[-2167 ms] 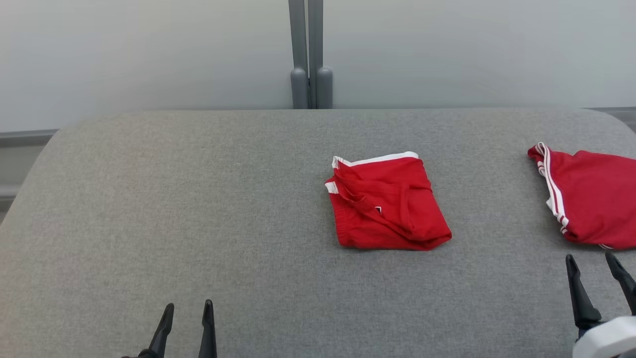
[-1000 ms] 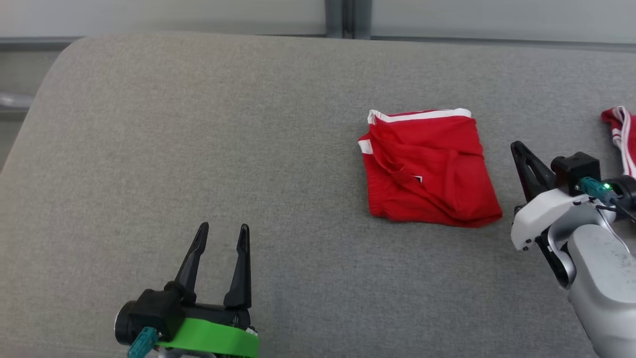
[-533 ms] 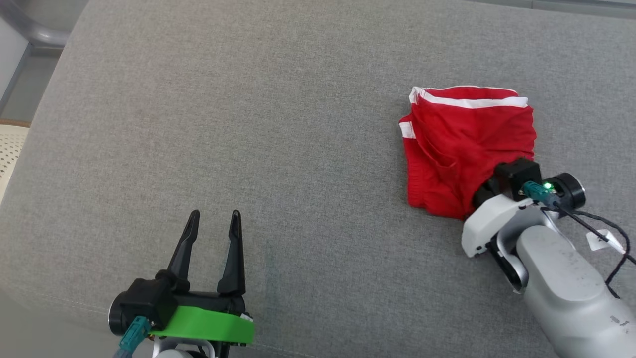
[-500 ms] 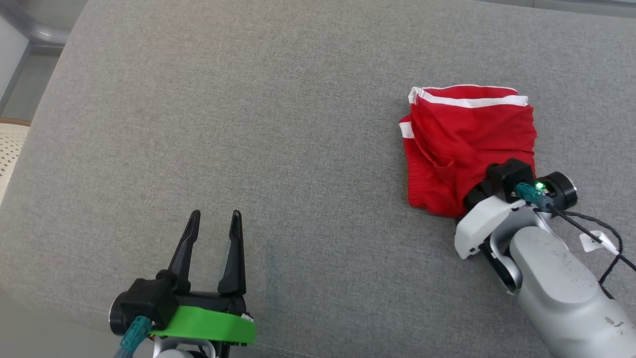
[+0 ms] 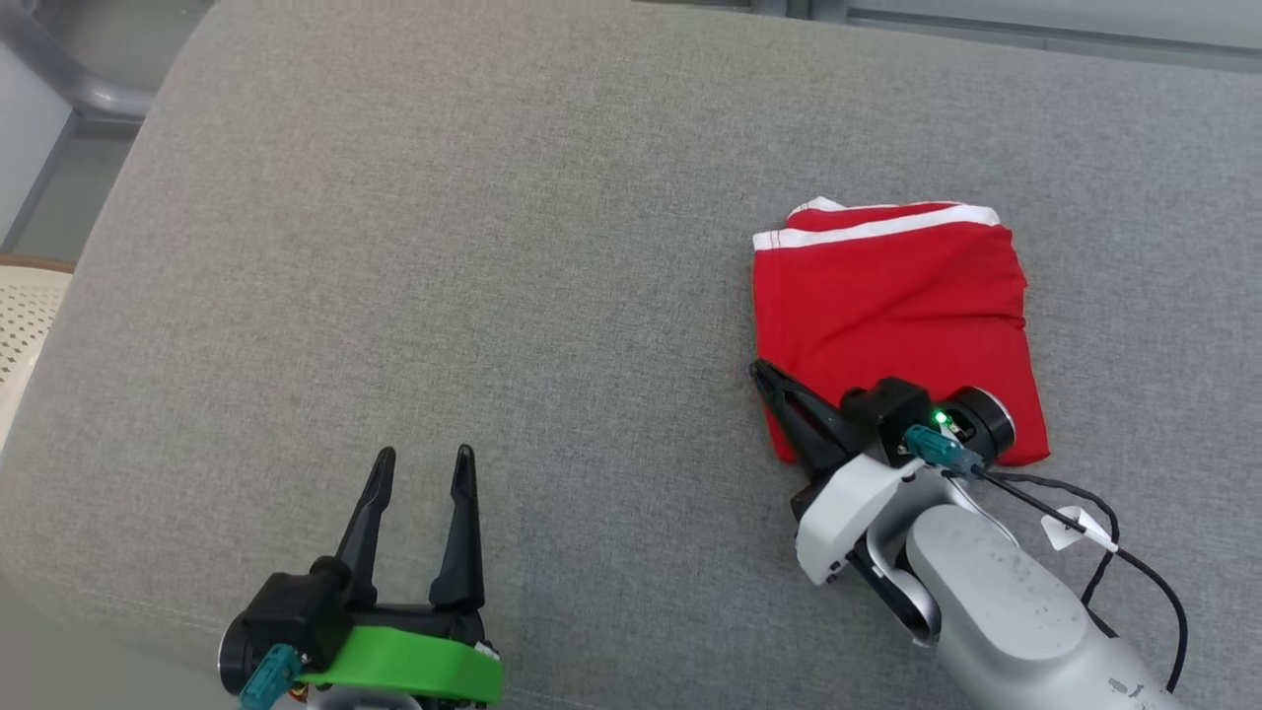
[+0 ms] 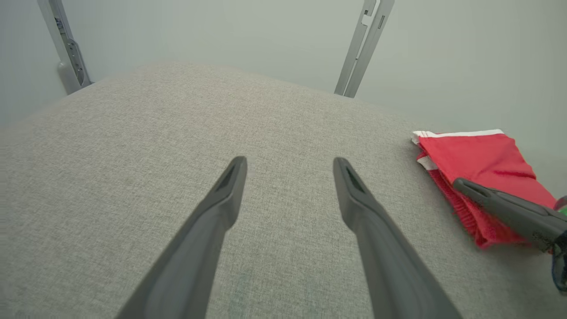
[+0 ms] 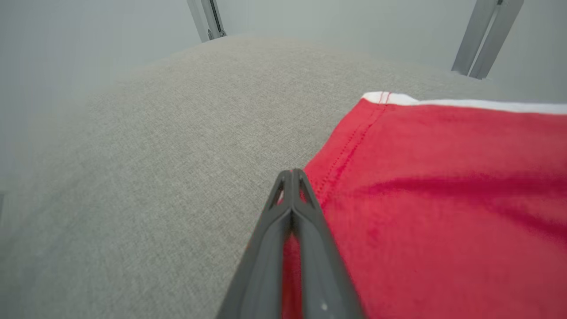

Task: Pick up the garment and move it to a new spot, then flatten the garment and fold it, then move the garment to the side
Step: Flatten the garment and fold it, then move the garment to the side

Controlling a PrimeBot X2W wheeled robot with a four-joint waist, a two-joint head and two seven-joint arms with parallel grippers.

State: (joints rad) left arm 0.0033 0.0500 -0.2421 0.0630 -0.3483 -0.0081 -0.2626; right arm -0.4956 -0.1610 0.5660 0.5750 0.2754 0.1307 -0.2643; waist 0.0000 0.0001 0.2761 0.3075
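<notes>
The garment (image 5: 887, 306) is a red folded piece with a white band along its far edge, lying flat on the grey padded table (image 5: 493, 247). My right gripper (image 5: 761, 369) is shut, its fingers lying low along the garment's near left edge. In the right wrist view the shut fingertips (image 7: 291, 173) sit right at that hem of the garment (image 7: 443, 199), and red cloth shows in the slit lower down; I cannot tell whether any is pinched. My left gripper (image 5: 424, 456) is open and holds nothing, hovering over bare table far to the left. The left wrist view shows its spread gripper (image 6: 290, 163), the garment (image 6: 478, 155) and the right gripper (image 6: 460, 182).
The table's rounded left edge (image 5: 89, 256) drops off beside a cream perforated surface (image 5: 25, 316). Grey metal posts (image 6: 363, 44) stand behind the table's far edge. A black cable with a white tag (image 5: 1075, 528) hangs off my right forearm.
The head camera has shifted. My right gripper has gone from the garment's near right corner to its near left edge. The garment's top now looks smooth instead of creased. The left gripper stays put.
</notes>
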